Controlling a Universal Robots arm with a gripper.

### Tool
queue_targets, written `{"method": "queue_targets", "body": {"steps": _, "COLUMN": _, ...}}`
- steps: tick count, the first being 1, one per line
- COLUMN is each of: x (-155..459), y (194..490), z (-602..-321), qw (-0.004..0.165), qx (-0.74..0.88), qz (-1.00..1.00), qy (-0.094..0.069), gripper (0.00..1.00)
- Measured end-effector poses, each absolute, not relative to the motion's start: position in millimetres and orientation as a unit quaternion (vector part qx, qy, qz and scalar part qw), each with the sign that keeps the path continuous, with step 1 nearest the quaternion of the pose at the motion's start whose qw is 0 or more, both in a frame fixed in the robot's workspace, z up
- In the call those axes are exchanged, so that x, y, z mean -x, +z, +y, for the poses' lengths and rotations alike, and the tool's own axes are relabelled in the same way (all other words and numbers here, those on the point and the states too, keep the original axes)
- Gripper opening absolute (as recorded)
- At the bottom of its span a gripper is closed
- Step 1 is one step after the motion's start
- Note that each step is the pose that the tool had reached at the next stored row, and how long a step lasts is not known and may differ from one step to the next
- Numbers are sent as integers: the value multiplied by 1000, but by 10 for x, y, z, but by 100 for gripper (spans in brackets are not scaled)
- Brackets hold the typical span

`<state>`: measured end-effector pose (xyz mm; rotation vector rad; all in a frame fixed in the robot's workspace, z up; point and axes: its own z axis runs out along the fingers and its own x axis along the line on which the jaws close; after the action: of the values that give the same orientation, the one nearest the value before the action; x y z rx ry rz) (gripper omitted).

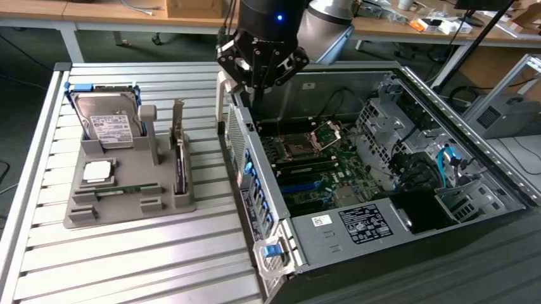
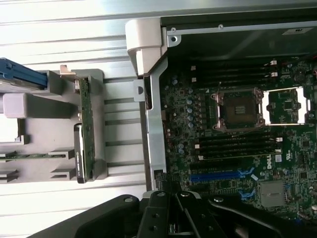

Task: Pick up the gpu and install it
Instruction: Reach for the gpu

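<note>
Gpu (image 2: 88, 130) edge-on in holder (image 2: 39, 121), wrist view; exterior view shows bracket (image 1: 178, 117) upright.

A silver, white-labelled hard drive (image 1: 108, 123) stands on edge in a grey plastic holder (image 1: 118, 213) on a slatted metal table (image 1: 127, 266). A narrow green memory stick (image 1: 123, 189) stands on edge in the holder.
</note>
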<state>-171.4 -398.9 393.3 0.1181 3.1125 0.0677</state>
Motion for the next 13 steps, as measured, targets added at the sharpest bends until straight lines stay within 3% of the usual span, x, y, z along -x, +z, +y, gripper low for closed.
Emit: {"method": "queue_targets", "body": {"steps": 13, "x": 1838, "y": 3933, "z": -3989, "qw": 13, "qx": -38, "qz": 999, "qy": 22, "gripper": 11}}
